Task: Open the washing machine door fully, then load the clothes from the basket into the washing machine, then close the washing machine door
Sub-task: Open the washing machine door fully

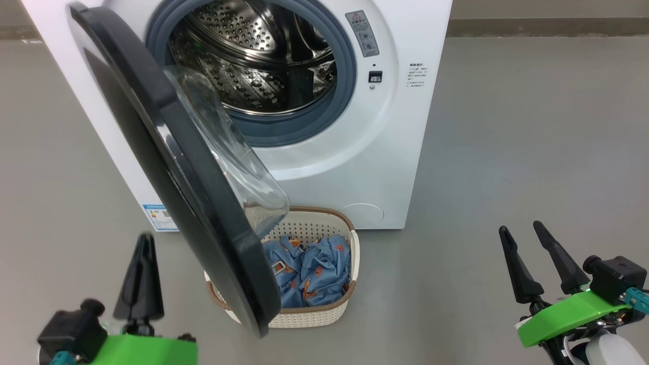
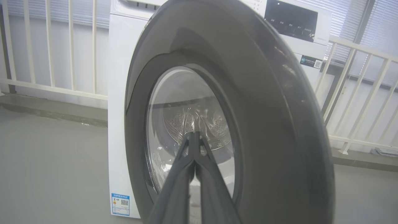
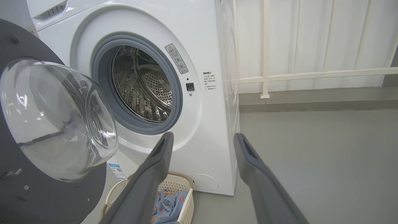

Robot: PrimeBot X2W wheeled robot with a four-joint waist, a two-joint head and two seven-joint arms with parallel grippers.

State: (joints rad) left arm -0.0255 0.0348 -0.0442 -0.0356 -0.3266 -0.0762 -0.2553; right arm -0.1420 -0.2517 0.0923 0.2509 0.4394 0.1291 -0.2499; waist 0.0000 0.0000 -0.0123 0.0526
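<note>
Currently: left gripper (image 1: 145,239) pinched shut on nothing, tips aimed at the outer face of the door (image 1: 152,126), just ahead of them; contact cannot be told. Right gripper (image 1: 520,228) spread wide, empty. The basket (image 1: 304,317) lies ahead and to its left, with the clothes (image 1: 314,268) inside.

Door stands about half open, not fully. From above, its lower edge overlaps the basket's near-left side.

Risks, as judged:
- Closed tips on a glossy, curved face may skid off sideways, since there is no edge to catch.
- A push near the window could load the glass bowl (image 3: 56,118) rather than the frame.
- If the door stays short of full swing, a reach for the clothes could strike its rim or nudge the basket.

Writing:
- Blue sticker (image 2: 120,203) low on the washing machine (image 1: 405,126), with a QR code; text too small.
- Grey warning sticker (image 1: 362,33) with triangle beside the drum (image 1: 253,56); illegible.
- Small print block (image 1: 417,76); illegible.
- No brand legible.
</note>
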